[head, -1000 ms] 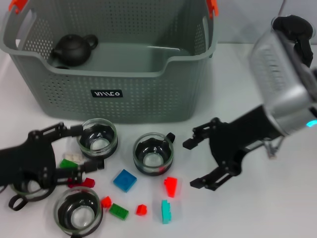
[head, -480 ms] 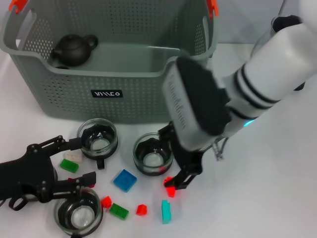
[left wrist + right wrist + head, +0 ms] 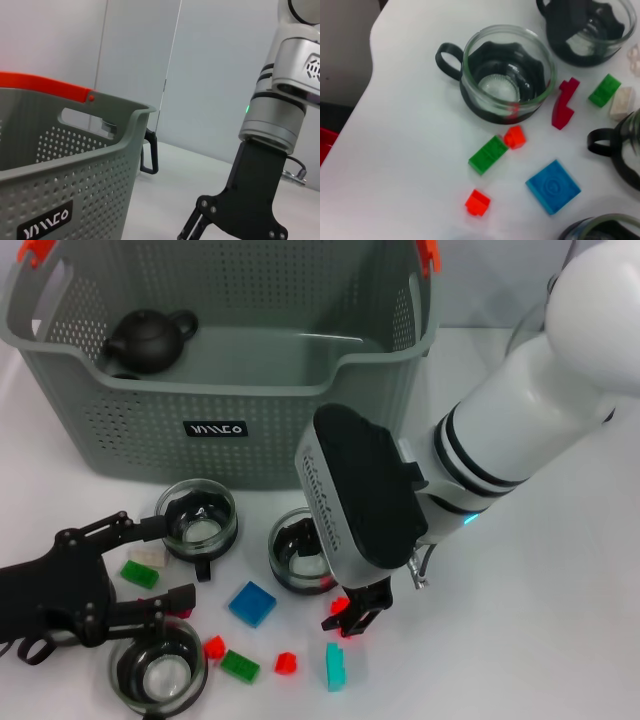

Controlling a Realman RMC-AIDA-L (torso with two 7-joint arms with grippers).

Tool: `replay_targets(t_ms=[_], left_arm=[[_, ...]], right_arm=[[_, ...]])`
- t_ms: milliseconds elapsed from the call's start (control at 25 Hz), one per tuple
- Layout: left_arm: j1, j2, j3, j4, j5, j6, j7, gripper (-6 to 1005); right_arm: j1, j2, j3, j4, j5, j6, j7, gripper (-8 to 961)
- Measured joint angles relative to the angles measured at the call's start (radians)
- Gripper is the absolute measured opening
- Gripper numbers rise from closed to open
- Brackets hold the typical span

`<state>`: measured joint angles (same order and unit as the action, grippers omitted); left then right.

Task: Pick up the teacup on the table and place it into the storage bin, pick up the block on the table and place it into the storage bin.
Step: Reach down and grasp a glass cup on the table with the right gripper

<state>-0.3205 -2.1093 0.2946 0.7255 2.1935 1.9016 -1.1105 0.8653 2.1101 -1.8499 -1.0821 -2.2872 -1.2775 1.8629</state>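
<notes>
Four glass teacups stand in front of the grey storage bin (image 3: pixel 230 430): one at the left (image 3: pixel 198 520), one in the middle (image 3: pixel 303 552), one near the front (image 3: pixel 158 668), one at the far left. Loose blocks lie around them, among them a blue block (image 3: pixel 251 604), a teal block (image 3: pixel 335 666) and a red block (image 3: pixel 341 605). My right gripper (image 3: pixel 350 615) is down at that red block, beside the middle teacup. At the front left my left gripper (image 3: pixel 140 565) stands open between the left and front teacups, holding nothing. In the right wrist view I see a teacup (image 3: pixel 507 80) and a blue block (image 3: pixel 552 186).
A black teapot (image 3: pixel 148 338) sits inside the bin at its back left. Small green (image 3: pixel 239 666) and red (image 3: pixel 286 663) blocks lie near the front edge. My right arm's white forearm (image 3: pixel 520 430) stretches over the table's right side. Bare table lies to the right.
My right arm swung in from the right and dropped its gripper over the red block by the middle teacup. The left gripper drew back slightly from the left teacup.
</notes>
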Motion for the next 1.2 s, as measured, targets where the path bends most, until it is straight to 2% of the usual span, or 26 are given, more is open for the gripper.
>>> replay_targets(t_ms=[440, 1120, 1200], left_arm=[[-0.005, 0.0, 0.0, -0.002, 0.0, -0.007, 0.0, 935], [-0.005, -0.001, 0.0, -0.003, -0.001, -0.006, 0.0, 934], [-0.005, -0.002, 0.0, -0.003, -0.001, -0.005, 0.0, 934]], right_arm=[[-0.011, 0.002, -0.043, 0.065, -0.01, 0.123, 0.039, 842], [0.0, 0.002, -0.094, 0.077, -0.008, 0.143, 0.065, 751], [0.001, 0.002, -0.096, 0.073, -0.013, 0.142, 0.072, 657]])
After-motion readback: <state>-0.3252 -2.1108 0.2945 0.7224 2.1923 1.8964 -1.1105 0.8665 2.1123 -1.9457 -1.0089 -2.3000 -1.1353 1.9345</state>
